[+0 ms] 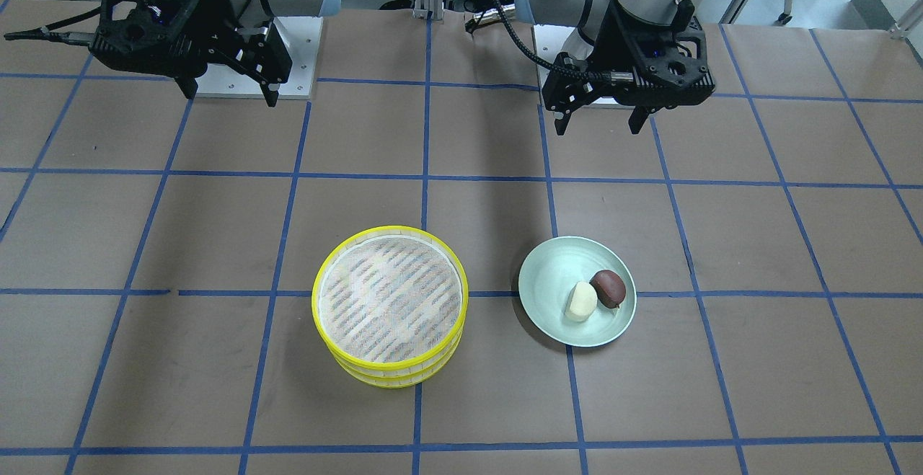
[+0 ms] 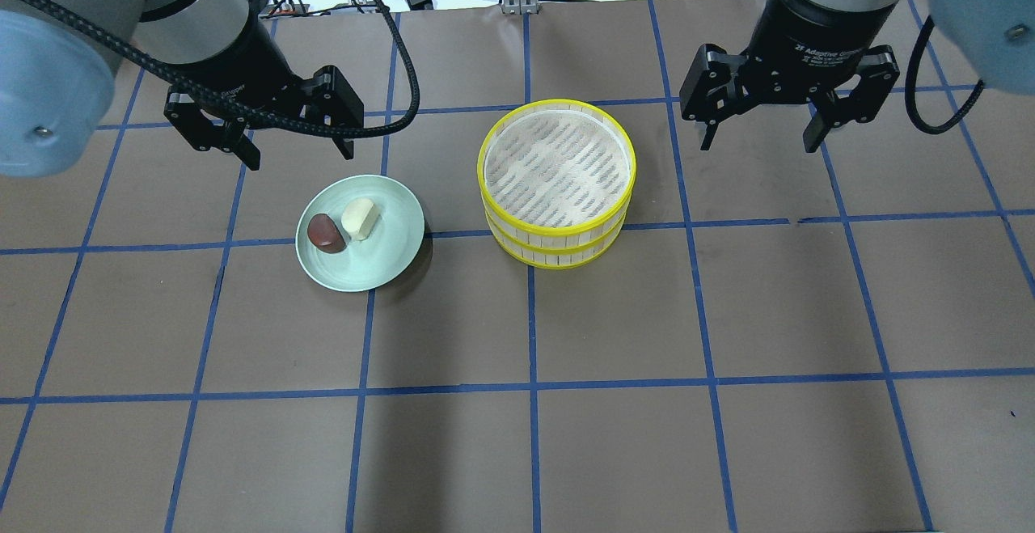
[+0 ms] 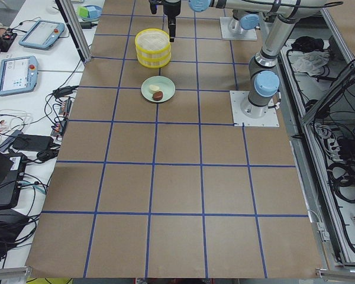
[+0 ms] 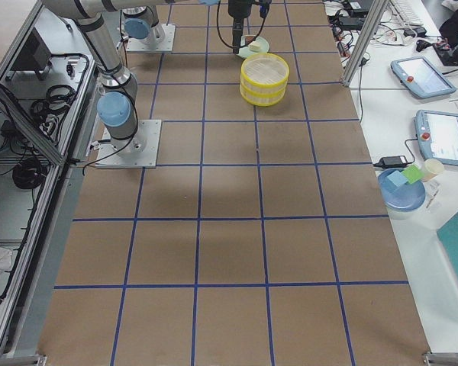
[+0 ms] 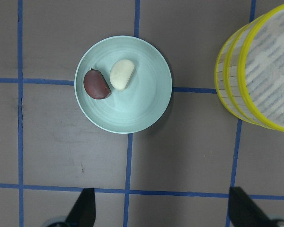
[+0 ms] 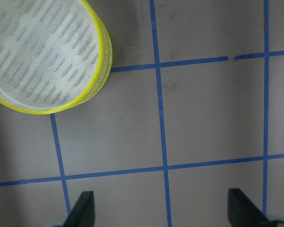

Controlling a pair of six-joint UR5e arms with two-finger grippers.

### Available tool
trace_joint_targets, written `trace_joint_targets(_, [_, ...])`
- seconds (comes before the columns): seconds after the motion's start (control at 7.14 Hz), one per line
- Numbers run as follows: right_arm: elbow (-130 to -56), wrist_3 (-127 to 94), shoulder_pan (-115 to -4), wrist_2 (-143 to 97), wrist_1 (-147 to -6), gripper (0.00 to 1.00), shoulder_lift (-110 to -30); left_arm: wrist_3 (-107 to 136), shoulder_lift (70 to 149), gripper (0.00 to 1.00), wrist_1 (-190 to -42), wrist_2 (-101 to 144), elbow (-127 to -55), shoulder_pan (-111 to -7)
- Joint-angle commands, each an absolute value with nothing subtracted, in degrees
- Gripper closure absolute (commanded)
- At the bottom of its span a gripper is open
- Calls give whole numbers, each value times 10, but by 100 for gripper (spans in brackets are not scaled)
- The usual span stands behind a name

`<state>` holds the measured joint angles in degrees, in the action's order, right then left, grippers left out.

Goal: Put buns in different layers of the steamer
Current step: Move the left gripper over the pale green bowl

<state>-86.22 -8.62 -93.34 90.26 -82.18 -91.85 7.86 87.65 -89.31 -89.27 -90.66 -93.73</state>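
Observation:
A cream-white bun [image 2: 360,218] and a dark reddish-brown bun [image 2: 326,233] lie side by side on a pale green plate [image 2: 388,262]; they also show in the left wrist view, cream [image 5: 121,74] and brown [image 5: 96,84]. Two yellow-rimmed steamer layers [image 2: 556,185] stand stacked, the top one empty; the stack also shows in the front view [image 1: 390,306]. My left gripper [image 2: 296,149] hangs open and empty just behind the plate. My right gripper [image 2: 758,135] hangs open and empty to the right of the stack.
The brown table paper carries a blue tape grid [image 2: 532,387]. The arm bases stand at the robot's side of the table [image 1: 256,64]. Tablets and cables lie on side benches [image 3: 23,71], off the work area.

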Motion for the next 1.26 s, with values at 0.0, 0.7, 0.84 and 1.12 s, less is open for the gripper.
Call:
trace_joint_targets(0.0, [-862,-86,-933,903,-822,0,-918,78,872,0,-891,-895,-908,-938])
trace_joint_targets(0.7, [-862,-77,-933,904,-822,0,-918,79,864,0,-899,-895,-906,-938])
trace_joint_targets(0.84, [-862,-77,-933,903,-823,0,-918,79,864,0,-909,-895,-907,-938])
trace_joint_targets(1.12, [-862,-74,-934,903,-823,0,-918,78,867,0,-916,-896,-906,-935])
